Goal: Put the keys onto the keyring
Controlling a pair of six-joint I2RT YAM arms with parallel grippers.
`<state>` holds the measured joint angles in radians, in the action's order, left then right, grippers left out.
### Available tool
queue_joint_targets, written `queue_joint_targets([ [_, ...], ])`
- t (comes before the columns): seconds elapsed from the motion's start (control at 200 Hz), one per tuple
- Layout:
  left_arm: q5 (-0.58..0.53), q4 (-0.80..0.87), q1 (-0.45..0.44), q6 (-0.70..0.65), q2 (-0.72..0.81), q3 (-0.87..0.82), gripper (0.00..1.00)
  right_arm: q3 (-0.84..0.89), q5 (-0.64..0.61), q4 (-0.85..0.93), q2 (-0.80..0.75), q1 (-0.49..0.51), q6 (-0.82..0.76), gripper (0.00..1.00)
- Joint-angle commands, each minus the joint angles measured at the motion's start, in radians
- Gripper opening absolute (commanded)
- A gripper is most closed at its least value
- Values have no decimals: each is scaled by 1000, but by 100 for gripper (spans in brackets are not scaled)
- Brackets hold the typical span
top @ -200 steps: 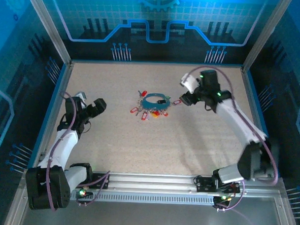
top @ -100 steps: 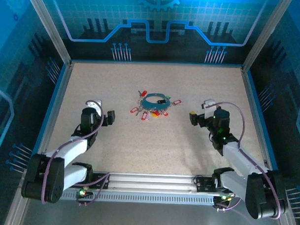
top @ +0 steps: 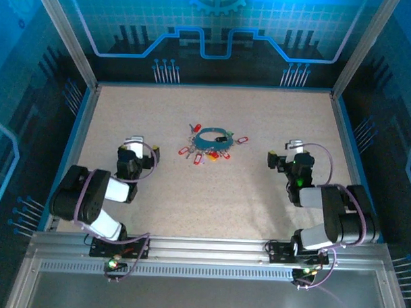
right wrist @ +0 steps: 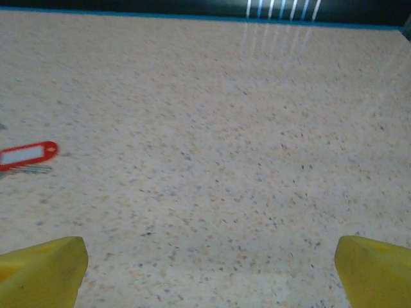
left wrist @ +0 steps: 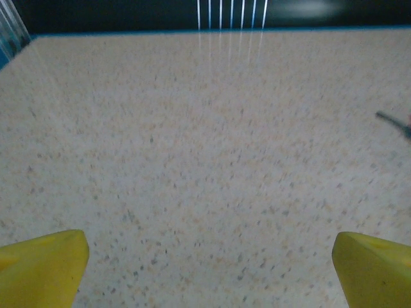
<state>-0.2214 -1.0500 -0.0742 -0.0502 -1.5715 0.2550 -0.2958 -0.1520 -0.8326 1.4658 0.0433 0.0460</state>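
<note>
The teal keyring (top: pixel 211 136) lies flat at the table's middle. Several keys with red tags lie bunched at its near and left side (top: pixel 199 156), and one more key (top: pixel 242 139) lies just right of the loop. That key's red tag with white label (right wrist: pixel 27 156) sits at the left edge of the right wrist view. My left gripper (top: pixel 151 159) rests low on the left, open, yellow fingertips (left wrist: pixel 40 269) wide apart over bare table. My right gripper (top: pixel 271 161) rests low on the right, also open and holding nothing, its fingertips (right wrist: pixel 376 269) spread wide.
Both arms are folded back near their bases. A blue rim (top: pixel 81 129) and metal posts edge the speckled table (top: pixel 210 201). A thin dark piece of metal (left wrist: pixel 393 122) pokes in at the right edge of the left wrist view.
My right gripper has drawn back from the key beside the keyring, to the right and nearer. Both arms have folded down toward their bases. The keys and keyring have not moved.
</note>
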Motion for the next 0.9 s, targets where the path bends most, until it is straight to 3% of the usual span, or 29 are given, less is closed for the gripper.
queue_joint_targets([
  [0.0, -20, -137, -3, 17, 7, 0, 99, -74, -44, -33, 34, 14, 5, 100],
  [0.045, -4, -114, -5, -1, 1, 20, 99, -117, -60, 60, 28, 28, -1, 100],
  [0.175, -23, 78, 16, 44, 18, 103, 99, -113, -63, 40, 33, 33, -11, 100],
  [0.665, -32, 81, 17, 43, 14, 108, 99, -120, -68, 46, 37, 43, -21, 100],
  [0.71, -32, 81, 17, 43, 14, 107, 99, -124, -48, 51, 38, 40, -26, 100],
  [0.785, -32, 81, 17, 43, 14, 107, 99, -146, 90, 95, 41, 16, -52, 100],
  [0.895, -31, 81, 17, 44, 14, 107, 99, -144, 99, 93, 41, 12, -51, 100],
])
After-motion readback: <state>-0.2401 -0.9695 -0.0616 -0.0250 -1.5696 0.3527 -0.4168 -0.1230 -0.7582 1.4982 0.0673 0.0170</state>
